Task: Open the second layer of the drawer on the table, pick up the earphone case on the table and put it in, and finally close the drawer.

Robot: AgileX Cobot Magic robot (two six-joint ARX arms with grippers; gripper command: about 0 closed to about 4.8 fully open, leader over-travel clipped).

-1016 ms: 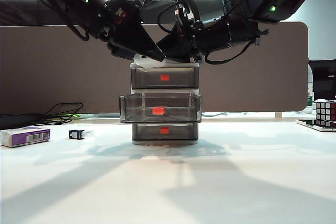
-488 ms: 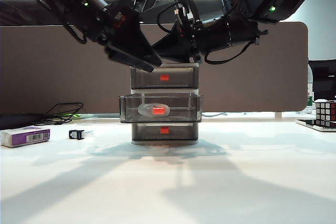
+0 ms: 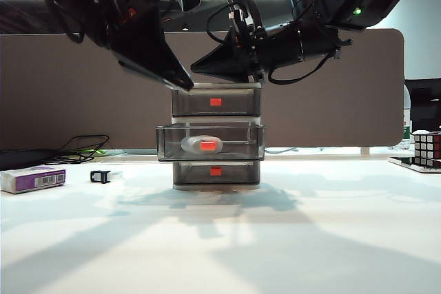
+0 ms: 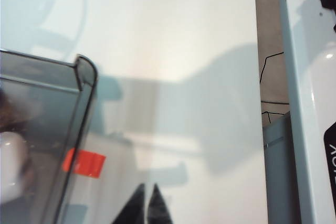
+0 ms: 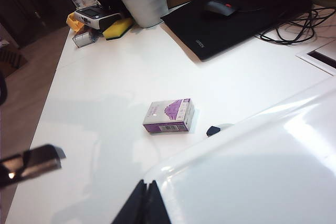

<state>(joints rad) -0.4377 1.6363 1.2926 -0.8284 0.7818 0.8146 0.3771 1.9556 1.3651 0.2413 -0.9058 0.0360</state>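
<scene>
- The left gripper [image 3: 185, 86] hangs in the air just above the top left corner of the drawer [image 3: 216, 135], and its jaws are pressed together with nothing between them.
- In the left wrist view the two dark fingertips [image 4: 137, 205] meet in a narrow point over the table [image 4: 173, 51].
- Below and a little to the right of this gripper, the second layer [image 3: 210, 142] stands pulled out further than the other two.
- The earphone case [image 3: 200, 144] lies inside this open layer, behind the red-orange tab [image 3: 208, 146].
- In the left wrist view a white rounded shape at the picture edge, inside the grey wall, is probably the same case, but it is too blurred to be sure.
- The right gripper [image 3: 200, 68] is above the top of the drawer unit, with its tips closed in a point and holding nothing.
- Far to the left of both grippers a purple-and-white box [image 3: 32, 179] and a small black clip [image 3: 100, 176] lie on the table.
</scene>
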